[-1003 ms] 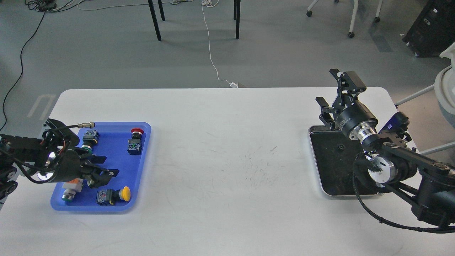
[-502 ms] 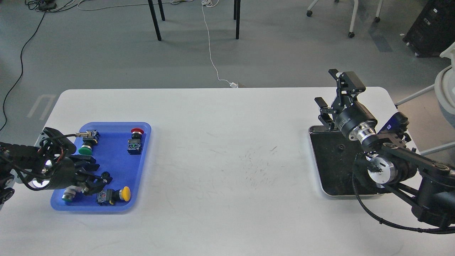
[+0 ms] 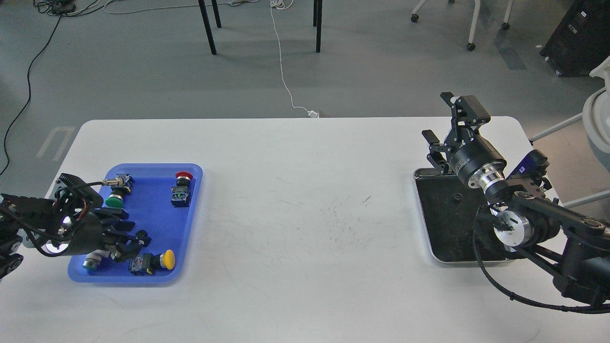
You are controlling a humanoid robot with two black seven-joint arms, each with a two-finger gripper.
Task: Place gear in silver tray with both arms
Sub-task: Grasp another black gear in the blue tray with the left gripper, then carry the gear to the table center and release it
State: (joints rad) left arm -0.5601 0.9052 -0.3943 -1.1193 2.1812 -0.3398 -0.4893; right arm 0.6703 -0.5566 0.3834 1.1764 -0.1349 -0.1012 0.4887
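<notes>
A small black gear (image 3: 141, 234) sits at the tips of my left gripper (image 3: 136, 238), low over the blue plastic tray (image 3: 157, 214) at the table's left. The fingers look closed around the gear. The silver tray (image 3: 443, 228) lies at the table's right, with a dark reflective bottom and one small dark piece (image 3: 456, 196) in it. My right gripper (image 3: 447, 125) is open and empty. It points up and away, above the silver tray's far edge. My right arm's elbow covers the tray's near right corner.
The blue tray also holds push-button switches: red (image 3: 182, 177), green (image 3: 113, 201), yellow (image 3: 167, 259) and a white-bodied one half under my left gripper. Wide white table (image 3: 305, 190) lies between the two trays. Chair legs and cables are on the floor beyond.
My left gripper pulled back to the left within the blue tray and its fingers narrowed from partly open onto the gear. The right arm has hardly moved.
</notes>
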